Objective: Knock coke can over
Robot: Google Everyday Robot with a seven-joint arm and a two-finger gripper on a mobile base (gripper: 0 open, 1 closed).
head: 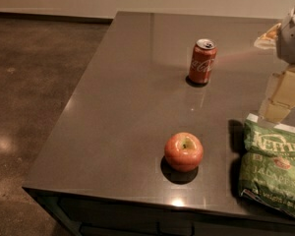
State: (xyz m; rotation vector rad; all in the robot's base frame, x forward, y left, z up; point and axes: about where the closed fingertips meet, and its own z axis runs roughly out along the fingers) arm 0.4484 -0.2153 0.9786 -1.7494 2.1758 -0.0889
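Observation:
The coke can (202,61) is a red can with white script and a silver top. It stands upright toward the back of the dark grey table (123,112). My gripper (279,104) is at the right edge of the view, pale yellowish, hanging down from the grey arm above the chip bag. It is to the right of the can and nearer the front, well apart from it and touching nothing.
A red-yellow apple (184,151) sits near the table's front edge. A green chip bag (275,168) lies at the front right. The table's left and front edges drop to a brown floor (29,92). A pale wall runs behind.

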